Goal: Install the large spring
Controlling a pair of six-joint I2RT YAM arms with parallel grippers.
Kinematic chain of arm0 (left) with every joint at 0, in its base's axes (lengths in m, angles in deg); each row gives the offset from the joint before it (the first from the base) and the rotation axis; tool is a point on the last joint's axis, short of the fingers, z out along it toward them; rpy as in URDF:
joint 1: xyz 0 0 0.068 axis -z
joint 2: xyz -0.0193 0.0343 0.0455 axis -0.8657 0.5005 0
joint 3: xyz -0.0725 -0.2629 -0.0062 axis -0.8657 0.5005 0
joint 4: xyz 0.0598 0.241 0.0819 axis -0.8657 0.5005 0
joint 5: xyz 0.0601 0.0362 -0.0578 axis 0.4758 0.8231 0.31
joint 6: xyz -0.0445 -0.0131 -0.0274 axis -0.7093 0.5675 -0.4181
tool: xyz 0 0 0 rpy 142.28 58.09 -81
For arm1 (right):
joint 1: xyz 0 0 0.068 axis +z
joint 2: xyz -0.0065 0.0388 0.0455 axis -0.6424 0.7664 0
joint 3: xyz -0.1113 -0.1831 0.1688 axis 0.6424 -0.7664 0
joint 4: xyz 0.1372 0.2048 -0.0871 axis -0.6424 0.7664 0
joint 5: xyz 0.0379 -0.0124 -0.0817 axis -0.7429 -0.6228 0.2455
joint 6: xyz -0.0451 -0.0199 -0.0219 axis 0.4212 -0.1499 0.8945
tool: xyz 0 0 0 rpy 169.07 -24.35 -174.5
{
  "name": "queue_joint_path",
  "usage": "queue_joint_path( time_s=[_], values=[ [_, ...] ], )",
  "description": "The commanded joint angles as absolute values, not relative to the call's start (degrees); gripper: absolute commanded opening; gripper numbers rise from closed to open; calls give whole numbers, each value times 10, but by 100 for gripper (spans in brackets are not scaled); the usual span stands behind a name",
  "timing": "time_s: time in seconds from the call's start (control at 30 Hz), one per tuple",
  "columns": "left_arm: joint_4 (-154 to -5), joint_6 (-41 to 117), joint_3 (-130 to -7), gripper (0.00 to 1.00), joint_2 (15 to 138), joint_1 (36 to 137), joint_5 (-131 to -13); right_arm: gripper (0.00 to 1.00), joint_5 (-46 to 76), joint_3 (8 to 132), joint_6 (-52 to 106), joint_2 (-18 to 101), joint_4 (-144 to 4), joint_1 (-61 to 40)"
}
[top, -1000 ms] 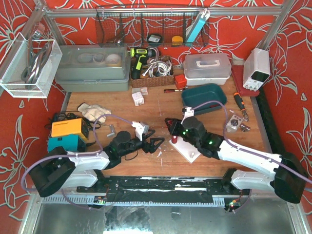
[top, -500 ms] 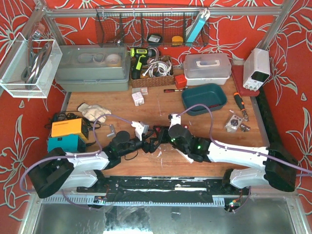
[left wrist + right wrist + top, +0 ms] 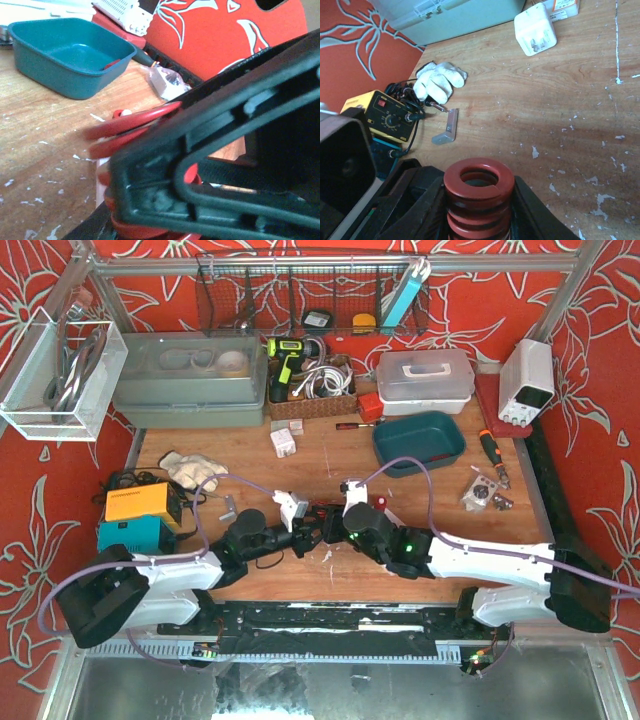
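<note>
The right fingers (image 3: 532, 215) pinched the red spring (image 3: 479, 192) btw them. The left fingers (image 3: 303, 539) sat just beside it; spread or not, couldn't tell. Risk, imo: arms so crowded the spring could get knocked askew or pop out. Scuffed wood counter (image 3: 560, 100) lay beyond the fingers, w/ a glove (image 3: 439, 80); red flowered wall (image 3: 350, 30) behind.

L arm (image 3: 170, 572): white shell link, black joints, bulky black base.
R arm (image 3: 495, 558): same build, white link, black base.
LEDs (image 3: 405, 538): green, on R arm's black joint housing.
Cables (image 3: 412, 459): grey-purple, one looping free over each arm.
Wrist cams (image 3: 291, 506): small white blocks.
L fingers (image 3: 240, 145): black moulded plastic w/ rounded cut-out slot.
R fingers (image 3: 534, 219): black, smooth, curved inner faces.
</note>
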State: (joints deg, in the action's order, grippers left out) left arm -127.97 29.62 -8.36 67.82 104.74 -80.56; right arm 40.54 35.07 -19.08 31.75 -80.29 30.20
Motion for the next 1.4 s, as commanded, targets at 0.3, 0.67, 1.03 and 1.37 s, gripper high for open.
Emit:
queue_joint_path(
  time_s=[0.3,0.67,1.03,1.37],
  values=[
    [-1349,389,-66,2,684,1056,-830,0,369,354,-125,248,-703,305],
    [-1372,448,-53,0,691,1078,-822,40,347,376,-145,224,-642,282],
    [-1375,463,-48,0,686,1080,-836,58,269,397,-119,243,-640,265],
    [-1380,471,-44,0,681,1083,-849,58,247,408,-131,288,-657,260]
  ],
)
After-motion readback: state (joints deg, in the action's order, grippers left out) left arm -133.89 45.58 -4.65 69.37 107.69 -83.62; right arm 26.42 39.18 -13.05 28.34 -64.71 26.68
